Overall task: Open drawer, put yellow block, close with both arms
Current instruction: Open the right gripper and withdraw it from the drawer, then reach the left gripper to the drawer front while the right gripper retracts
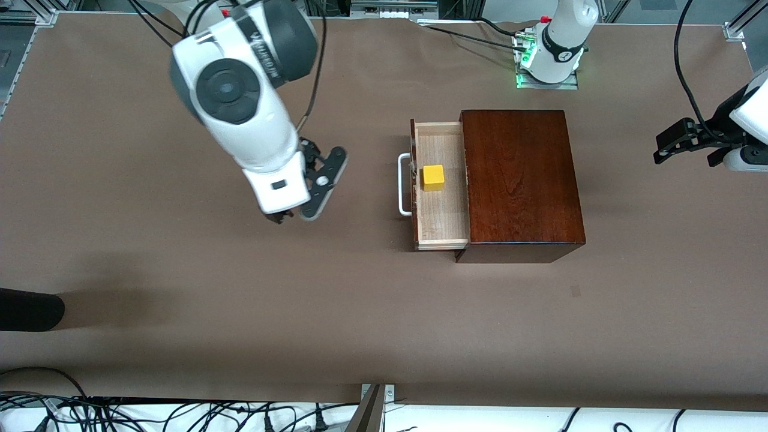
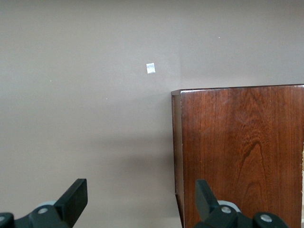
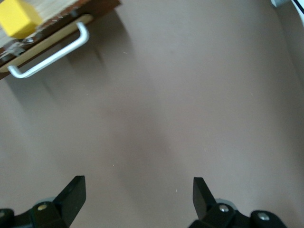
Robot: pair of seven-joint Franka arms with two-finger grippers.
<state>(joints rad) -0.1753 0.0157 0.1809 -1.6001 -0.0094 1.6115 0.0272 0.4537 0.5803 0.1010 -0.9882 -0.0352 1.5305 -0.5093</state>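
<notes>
The right arm's black two-finger gripper (image 1: 300, 213), left of centre in the front view, hangs wide and empty above the brown table (image 1: 180, 300). The left arm's black gripper (image 1: 684, 147), at the right edge, is wide too. The small yellow cube (image 1: 433, 177) lies in the pulled-out pale wooden drawer (image 1: 441, 222) of the dark mahogany box (image 1: 519, 180).

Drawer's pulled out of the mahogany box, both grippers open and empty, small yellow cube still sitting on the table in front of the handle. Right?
Not quite. The small bright yellow cube is not on the table: the front view shows it inside the pale wood drawer tray, just past the white loop handle. The rest holds: drawer out of the glossy mahogany box, left gripper and right gripper open, empty.
</notes>
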